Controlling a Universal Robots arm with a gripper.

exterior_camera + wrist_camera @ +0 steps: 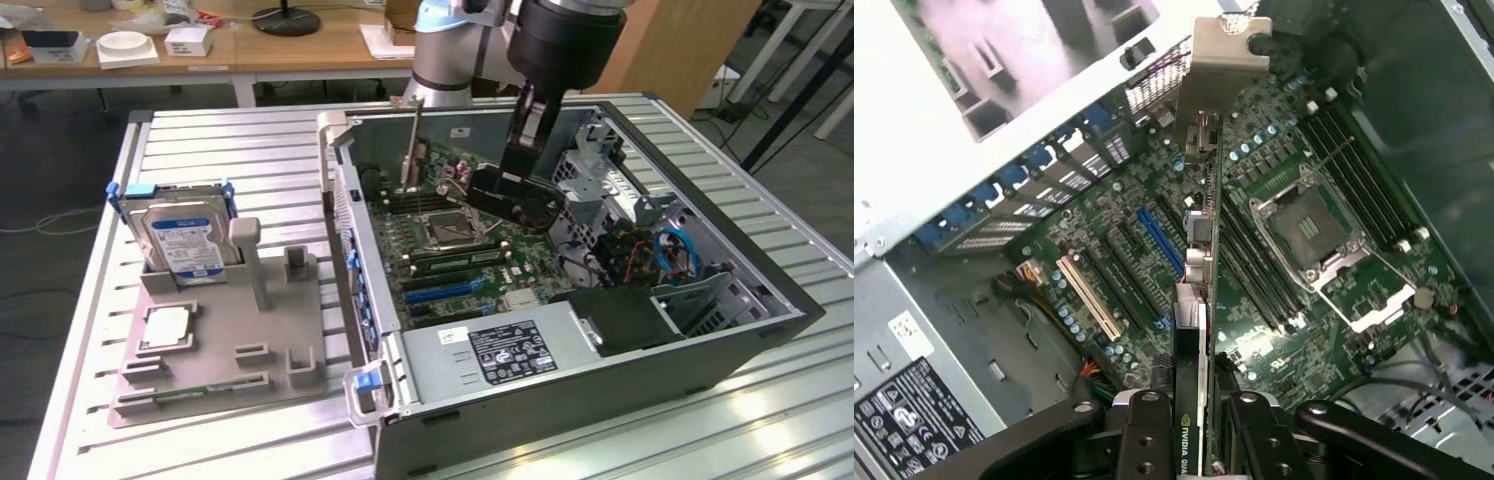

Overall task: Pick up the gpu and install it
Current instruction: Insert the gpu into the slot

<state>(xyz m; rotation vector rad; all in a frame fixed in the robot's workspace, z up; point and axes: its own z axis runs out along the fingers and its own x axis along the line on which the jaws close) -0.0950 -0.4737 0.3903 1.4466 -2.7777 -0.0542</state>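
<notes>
- Grasping the gpu (1199, 270) edge-on: hand (1197, 425) clenched on the card's upper edge.
- Pick-up done, judging by the card being off the table (200, 140) and inside the open computer case (694, 350).
- Held upright over the motherboard (1104, 230), metal bracket (1224, 45) toward the rear wall, lower edge well away from the blue slot (1159, 240).
- Not let go yet; seating in a slot apparently left to do, though cannot tell whether the lower edge touches the board.
- Standing outside the case on the grey holder (214, 340): the hard drive (180, 240), well apart from the hand.
</notes>
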